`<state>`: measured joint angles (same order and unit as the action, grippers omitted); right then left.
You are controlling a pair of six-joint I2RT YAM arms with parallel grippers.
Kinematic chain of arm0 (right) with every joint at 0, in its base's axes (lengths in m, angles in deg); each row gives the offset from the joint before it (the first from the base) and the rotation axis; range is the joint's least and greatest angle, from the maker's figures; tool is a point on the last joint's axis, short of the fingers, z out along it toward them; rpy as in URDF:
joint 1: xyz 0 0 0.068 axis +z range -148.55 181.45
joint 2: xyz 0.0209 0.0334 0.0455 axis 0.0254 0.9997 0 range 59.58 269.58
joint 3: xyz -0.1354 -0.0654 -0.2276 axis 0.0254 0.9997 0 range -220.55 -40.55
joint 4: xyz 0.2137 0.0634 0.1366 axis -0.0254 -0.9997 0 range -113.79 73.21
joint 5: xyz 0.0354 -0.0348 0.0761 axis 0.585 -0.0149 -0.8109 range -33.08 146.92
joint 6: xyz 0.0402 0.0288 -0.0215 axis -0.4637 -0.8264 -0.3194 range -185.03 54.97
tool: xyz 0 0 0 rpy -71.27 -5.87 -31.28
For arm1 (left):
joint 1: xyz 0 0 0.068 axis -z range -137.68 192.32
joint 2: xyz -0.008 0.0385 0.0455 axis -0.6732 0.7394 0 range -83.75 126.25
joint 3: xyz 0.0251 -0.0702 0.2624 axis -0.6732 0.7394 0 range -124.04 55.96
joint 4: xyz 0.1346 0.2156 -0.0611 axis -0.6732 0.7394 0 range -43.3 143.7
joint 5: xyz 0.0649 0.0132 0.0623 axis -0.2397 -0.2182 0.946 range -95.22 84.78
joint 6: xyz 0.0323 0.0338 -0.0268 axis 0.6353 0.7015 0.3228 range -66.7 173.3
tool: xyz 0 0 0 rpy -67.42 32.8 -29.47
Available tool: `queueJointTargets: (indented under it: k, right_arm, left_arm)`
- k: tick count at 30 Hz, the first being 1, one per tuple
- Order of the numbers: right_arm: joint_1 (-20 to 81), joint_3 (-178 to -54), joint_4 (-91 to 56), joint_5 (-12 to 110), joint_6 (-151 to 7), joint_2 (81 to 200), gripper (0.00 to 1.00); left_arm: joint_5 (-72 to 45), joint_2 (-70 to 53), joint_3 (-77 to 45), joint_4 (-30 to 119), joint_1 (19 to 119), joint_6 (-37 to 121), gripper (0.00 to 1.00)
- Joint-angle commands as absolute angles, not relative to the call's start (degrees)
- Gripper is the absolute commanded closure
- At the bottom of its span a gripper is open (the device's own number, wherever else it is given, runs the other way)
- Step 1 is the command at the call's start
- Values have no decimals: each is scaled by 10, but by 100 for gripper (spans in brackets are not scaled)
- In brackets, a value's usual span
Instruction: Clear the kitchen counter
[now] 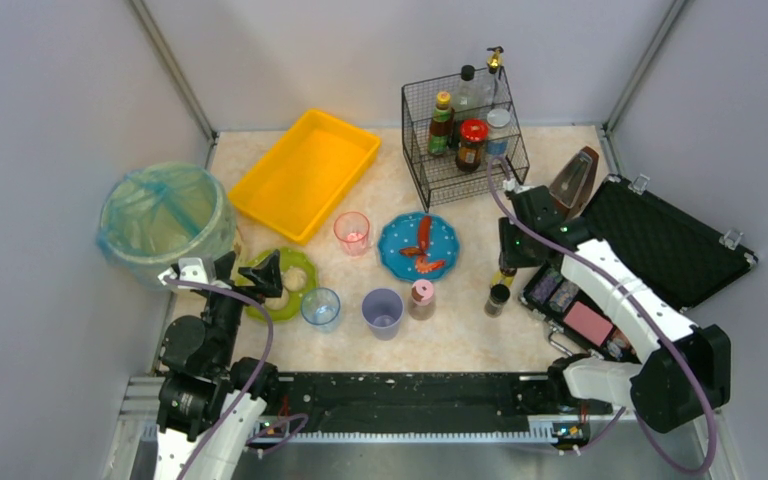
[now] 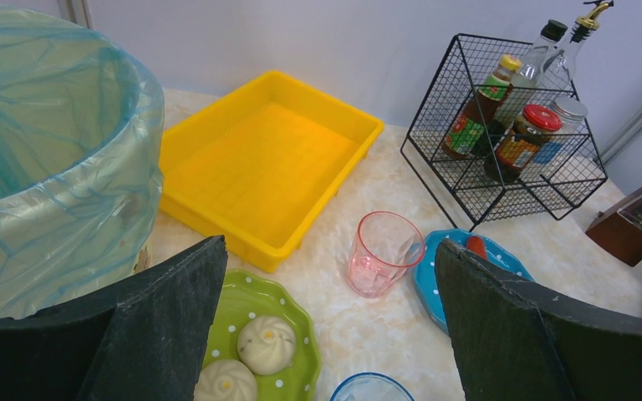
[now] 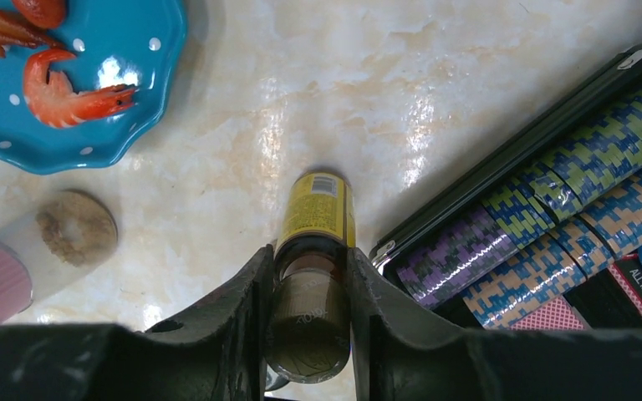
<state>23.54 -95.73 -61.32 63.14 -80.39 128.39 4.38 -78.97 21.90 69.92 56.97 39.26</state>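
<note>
Right wrist view: the right gripper (image 3: pixel 309 284) points down, its fingers closed against both sides of a small yellow-labelled bottle (image 3: pixel 316 209), which seems to stand on the kitchen counter (image 3: pixel 343 83). The edge of an open poker chip case (image 3: pixel 501 165) lies just beside the bottle, and bare counter lies ahead. The left gripper (image 2: pixel 330 251) hangs spread wide, holding nothing, above a green plate (image 2: pixel 297 322).

Three cups (image 1: pixel 352 232), two plates (image 1: pixel 395 246), two buns (image 2: pixel 267 344) and one tray (image 1: pixel 305 172). One bin (image 1: pixel 125 240), one case (image 1: pixel 660 245), and one rack (image 1: pixel 415 150) with five containers (image 1: pixel 471 143) in it. Outside it, one bottle (image 3: pixel 313 217) and two shakers (image 1: pixel 421 298).
</note>
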Motion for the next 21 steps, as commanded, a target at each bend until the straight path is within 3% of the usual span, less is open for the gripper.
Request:
queueJointTargets:
  k: [1, 11, 21]
  right_arm:
    - [243, -995, -619, 635, -804, 1285, 98]
    - [242, -1133, -620, 634, -769, 1339, 100]
    - [242, -1377, -609, 645, -716, 1472, 100]
  left_arm:
    - [33, -789, 215, 678, 569, 390, 1]
    - [34, -793, 214, 679, 569, 390, 2]
    - [37, -794, 214, 680, 569, 390, 2]
